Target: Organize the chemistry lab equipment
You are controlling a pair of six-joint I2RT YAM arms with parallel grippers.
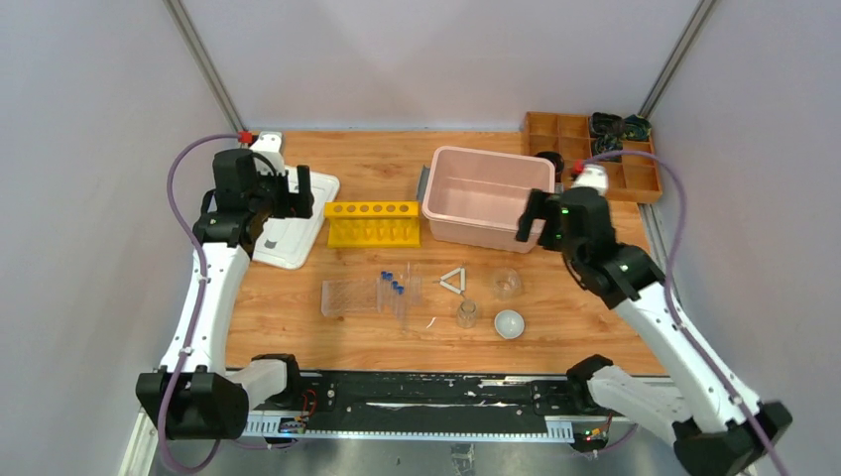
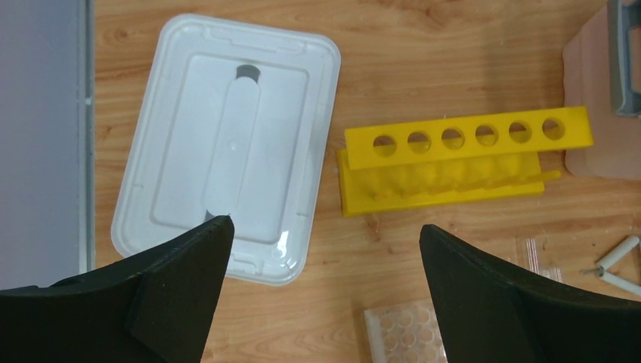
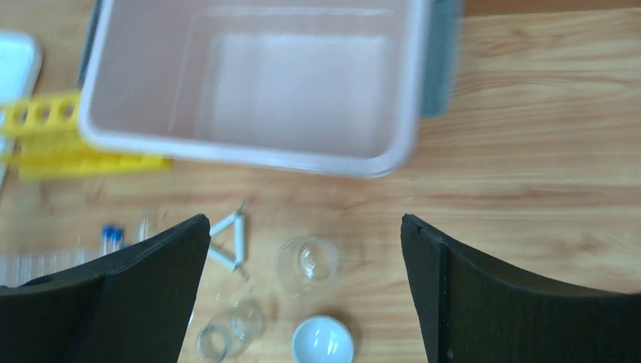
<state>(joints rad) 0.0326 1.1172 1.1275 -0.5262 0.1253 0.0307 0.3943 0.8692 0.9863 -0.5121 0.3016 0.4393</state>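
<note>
Left hand (image 2: pixel 325 227), right hand (image 3: pixel 304 219): spread, empty

Under my left gripper (image 2: pixel 325 231), the white lid (image 2: pixel 227 113) and the yellow rack (image 2: pixel 453 162) lie near each other, with a narrow strip of bare table (image 2: pixel 453 60) between them to slip through. Ahead of my right gripper (image 3: pixel 304 223) the pink tub (image 3: pixel 249 151) walls off the far side. Nearer, the white triangle (image 3: pixel 229 242), glass cups (image 3: pixel 306 265) and white dish (image 3: pixel 323 340) sit close together; to their right the wood is free for passing.
</note>
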